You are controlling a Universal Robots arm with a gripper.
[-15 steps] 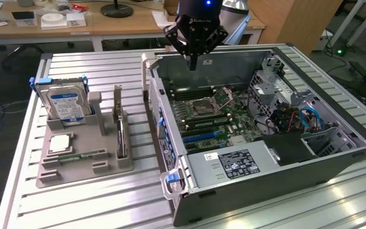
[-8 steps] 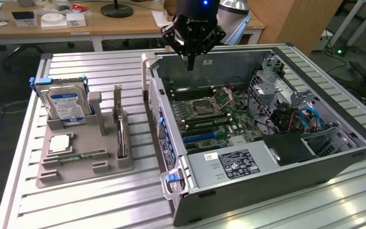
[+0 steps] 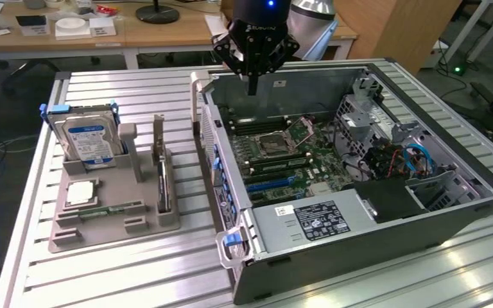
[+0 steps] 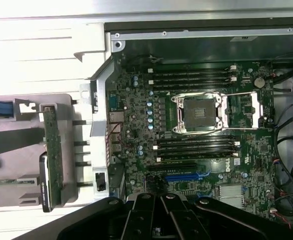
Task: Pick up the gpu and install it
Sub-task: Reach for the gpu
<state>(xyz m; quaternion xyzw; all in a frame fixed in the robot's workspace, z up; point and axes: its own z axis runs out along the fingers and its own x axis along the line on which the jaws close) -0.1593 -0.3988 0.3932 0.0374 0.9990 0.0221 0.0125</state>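
Work on the task has not begun, as far as it shows: the gpu (image 3: 162, 176) stands on its edge in a slot of the grey holder (image 3: 92, 234), just beside the open computer case (image 3: 384, 224), on the exterior view's left of it, and nothing touches it. Inside the case the motherboard (image 3: 281, 154) lies bare and its blue card slot (image 4: 184, 176) is free, so both the picking and the installing are left. The arm hangs above the case, near its wall that lies farthest in the exterior view, pointing straight down, and the pincer (image 3: 253, 86) has its fingers pressed together on nothing.
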